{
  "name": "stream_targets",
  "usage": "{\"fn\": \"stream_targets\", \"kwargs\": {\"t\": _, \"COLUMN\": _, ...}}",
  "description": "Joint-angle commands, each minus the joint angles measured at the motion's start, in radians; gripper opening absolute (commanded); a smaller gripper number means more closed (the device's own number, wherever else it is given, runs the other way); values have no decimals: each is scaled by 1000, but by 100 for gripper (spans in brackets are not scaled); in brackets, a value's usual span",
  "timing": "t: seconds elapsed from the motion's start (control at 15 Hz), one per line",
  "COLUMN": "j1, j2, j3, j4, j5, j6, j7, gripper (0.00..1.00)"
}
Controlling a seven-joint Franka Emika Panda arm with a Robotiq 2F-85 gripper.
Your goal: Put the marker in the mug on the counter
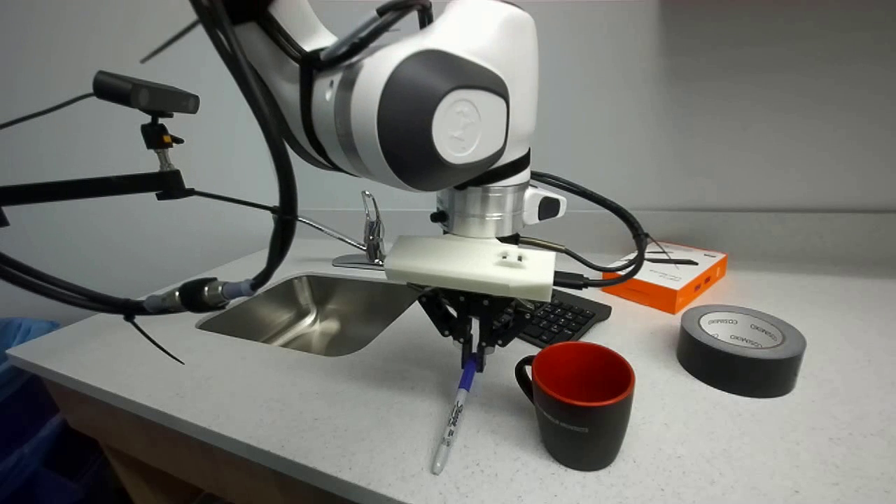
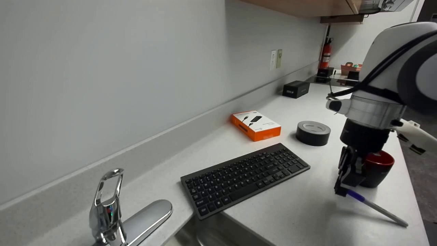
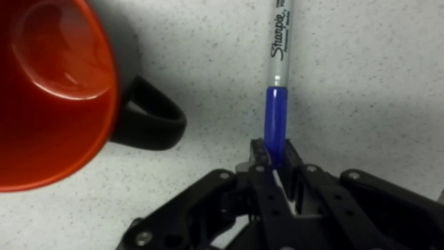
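Marker is slim, blue-capped, grey-barrelled, black-lettered.

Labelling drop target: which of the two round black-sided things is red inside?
The mug, the one with a handle; the tape is pale inside and has no handle.

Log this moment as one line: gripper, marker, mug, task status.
gripper: shut on marker, blue end; marker: outside mug, contact with counter unclear; mug: upright on counter; task: marker not yet in mug
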Motion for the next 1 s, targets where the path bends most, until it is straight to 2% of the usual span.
{"fn": "stream_targets", "kwargs": {"t": 0.0, "j1": -58, "j2": 146, "j3": 66, "j4": 98, "j5": 4, "j6": 34, "j7": -15, "gripper": 3}}
{"fn": "stream_targets", "kwargs": {"t": 0.07, "j1": -71, "j2": 165, "j3": 81, "j4": 110, "j5": -7, "j6": 52, "j7": -9, "gripper": 38}}
{"fn": "stream_targets", "kwargs": {"t": 0.13, "j1": -83, "j2": 177, "j3": 96, "j4": 118, "j5": -17, "j6": 68, "j7": -7, "gripper": 39}}
{"fn": "stream_targets", "kwargs": {"t": 0.67, "j1": -146, "j2": 215, "j3": 168, "j4": 148, "j5": -46, "j6": 128, "j7": 1, "gripper": 99}}
{"fn": "stream_targets", "kwargs": {"t": 0.93, "j1": -156, "j2": 200, "j3": 185, "j4": 135, "j5": -33, "j6": 115, "j7": 3, "gripper": 100}}
